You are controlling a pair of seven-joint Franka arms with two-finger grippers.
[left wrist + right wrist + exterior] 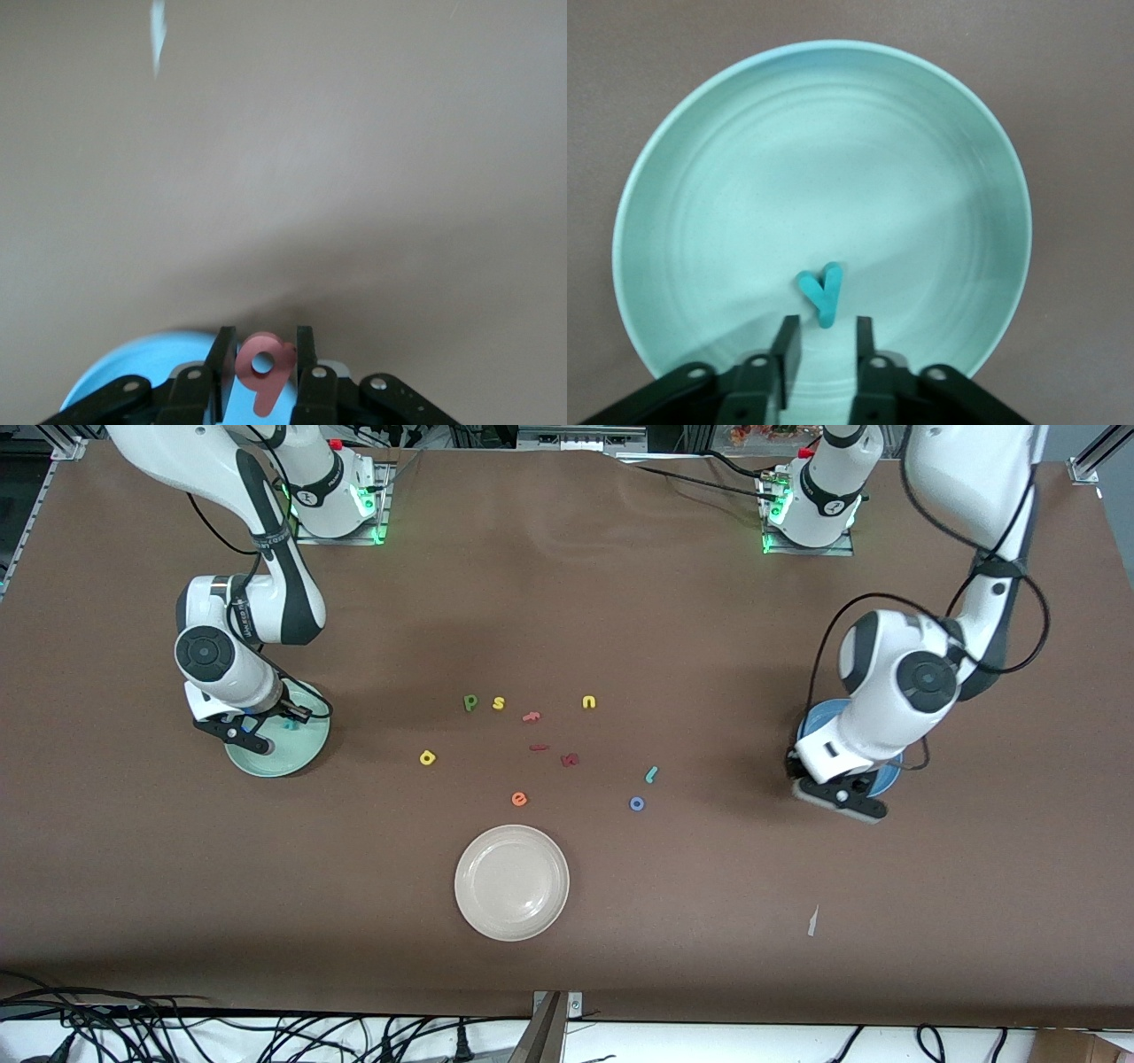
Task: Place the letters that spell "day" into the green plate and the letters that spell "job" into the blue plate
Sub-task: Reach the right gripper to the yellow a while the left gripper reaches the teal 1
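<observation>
- cream plate [511,881] nearest the front cam; not part of the task, leave it.
- blue o [636,803], then teal j [651,774] just above it in the front view, both loose on the bench [567,921] toward the left arm's end. Orange e [519,799] and dark red bits [570,759] lie near them; decoys.
- left hand [262,367] is over the blue plate [133,363], fingers pinching the salmon-pink b [263,367] flat betw. the pads.
- step in hand, my read: drop b into the blue plate. Do it well: get the pinch over the plate's middle, not its rim, go low, then spread the fingers; foam is light and could cling to a pad or bounce off.
- yellow a [427,757] sits alone on the bench, toward the right arm's end.
- right hand [824,341] low over the green plate [673,177], fingers spread a little, holding nothing; teal y [822,292] lies flat in the plate just clear of the tips.
- for this arm: lift straight up so the tips don't drag y out.
- farthest row: dark green d [470,702], reads as "p" from the front, beside yellow s [499,703]; yellow u [589,702] further along.
- looks: letters tiny, thin foam, matte; plates round, shallow-rimmed, far larger.
</observation>
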